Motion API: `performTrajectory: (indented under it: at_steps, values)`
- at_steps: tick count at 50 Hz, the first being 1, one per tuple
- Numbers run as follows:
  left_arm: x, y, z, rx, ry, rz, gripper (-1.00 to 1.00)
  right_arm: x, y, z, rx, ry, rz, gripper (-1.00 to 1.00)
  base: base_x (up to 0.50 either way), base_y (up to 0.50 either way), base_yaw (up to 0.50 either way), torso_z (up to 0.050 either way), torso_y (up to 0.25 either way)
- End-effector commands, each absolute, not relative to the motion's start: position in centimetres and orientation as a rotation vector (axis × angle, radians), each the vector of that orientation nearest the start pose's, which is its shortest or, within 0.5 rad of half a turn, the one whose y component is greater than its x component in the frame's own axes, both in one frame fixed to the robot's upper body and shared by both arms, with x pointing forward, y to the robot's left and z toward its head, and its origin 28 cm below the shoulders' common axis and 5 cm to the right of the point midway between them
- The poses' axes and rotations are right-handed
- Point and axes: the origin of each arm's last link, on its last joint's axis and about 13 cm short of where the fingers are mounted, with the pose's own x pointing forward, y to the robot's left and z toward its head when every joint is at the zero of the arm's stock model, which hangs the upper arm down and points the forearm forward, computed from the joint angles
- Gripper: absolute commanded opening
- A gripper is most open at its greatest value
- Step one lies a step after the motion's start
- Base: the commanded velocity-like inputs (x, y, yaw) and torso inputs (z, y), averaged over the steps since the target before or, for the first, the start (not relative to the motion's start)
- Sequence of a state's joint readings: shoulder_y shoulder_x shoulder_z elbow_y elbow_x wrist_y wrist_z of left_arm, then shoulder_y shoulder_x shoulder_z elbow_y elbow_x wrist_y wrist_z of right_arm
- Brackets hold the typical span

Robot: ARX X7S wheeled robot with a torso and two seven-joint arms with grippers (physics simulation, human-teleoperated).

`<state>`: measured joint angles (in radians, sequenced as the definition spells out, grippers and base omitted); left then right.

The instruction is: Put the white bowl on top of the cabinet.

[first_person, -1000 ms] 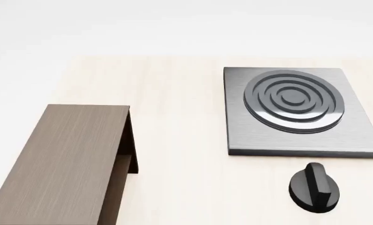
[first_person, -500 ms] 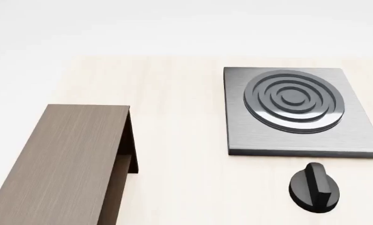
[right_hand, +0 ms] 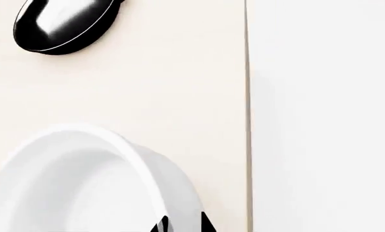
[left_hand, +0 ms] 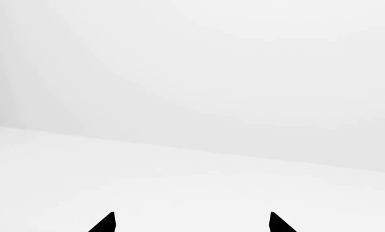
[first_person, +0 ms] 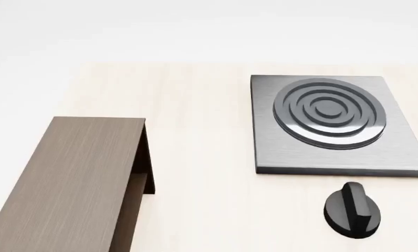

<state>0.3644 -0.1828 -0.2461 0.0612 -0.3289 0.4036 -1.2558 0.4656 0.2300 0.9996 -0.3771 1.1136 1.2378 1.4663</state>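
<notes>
- Right gripper: only two small dark tips show at the frame edge in its wrist view, straddling the wall of the white bowl; whether they pinch that wall or merely sit either side of it cannot be told
- Left gripper: two dark tips spread well apart, nothing between them, facing only blank white
- The bowl sits on the pale tabletop, near one long table edge, directly under and at the right jaws; the right arm is clearly the nearer one, the left sees no task thing at all
- A glossy black rounded object, probably the pan, lies further along the tabletop, apart from the bowl
- The cabinet stands toward the tabletop's left edge in the head view, its long axis running away from the robot, flat top bare
- The move turns on carrying the bowl from the right side across to that top, likely passing the stove plate and its knob, which lie between
- The head view shows cabinet, plate and knob but no bowl and no gripper; the right wrist view alone shows the bowl, yet not the cabinet
</notes>
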Motion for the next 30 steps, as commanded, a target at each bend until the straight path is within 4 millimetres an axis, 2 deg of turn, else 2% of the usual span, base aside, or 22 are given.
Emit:
performTrajectory:
  at_steps: [1,13,30]
  values:
    - [11.8,30.0,0.7,-0.146,-0.114,1.511,1.00,20.3,-21.7,20.9,0.805,0.312,-1.110,-1.00,0.00,0.00,0.00,0.000,0.000]
    - [11.8,30.0,0.6,-0.157,-0.111,1.510,1.00,20.3,-20.2,23.0,0.764,0.230,-1.009,-1.00,0.00,0.00,0.00,0.000,0.000]
    - [11.7,30.0,0.6,-0.159,-0.110,1.511,1.00,22.8,-18.3,26.3,0.702,0.183,-0.892,-1.00,0.00,0.00,0.00,0.000,0.001]
